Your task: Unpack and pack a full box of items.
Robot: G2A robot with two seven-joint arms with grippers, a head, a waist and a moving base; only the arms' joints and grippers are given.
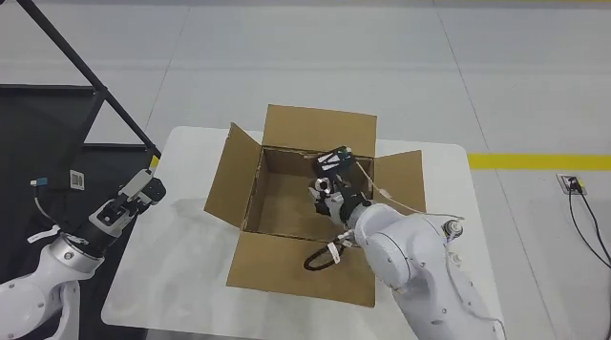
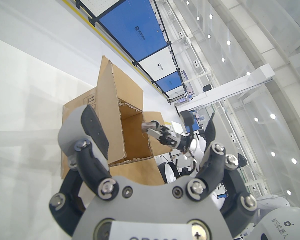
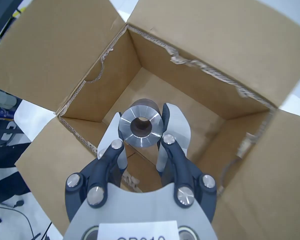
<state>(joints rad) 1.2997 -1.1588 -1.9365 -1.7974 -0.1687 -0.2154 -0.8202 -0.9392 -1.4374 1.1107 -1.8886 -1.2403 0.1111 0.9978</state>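
An open cardboard box point(image 1: 286, 244) stands on the white table point(image 1: 181, 254) with all its flaps point(image 3: 50, 33) spread out. My right gripper point(image 3: 141, 119) hangs over the box opening, shut on a short metal cylinder point(image 3: 140, 126) with a round hole through its middle. In the top view the right gripper point(image 1: 329, 190) sits above the box's right half. From the left wrist view the cylinder point(image 2: 148, 125) shows above the box point(image 2: 130, 126). My left gripper point(image 2: 150, 128) is open with nothing in it, off the table's left edge point(image 1: 143, 192). What shows of the box floor point(image 3: 165, 93) is bare.
A black frame point(image 1: 86, 73) and a dark panel stand left of the table. A cable point(image 1: 584, 216) lies on the floor at the right. Bare tabletop lies left of the box.
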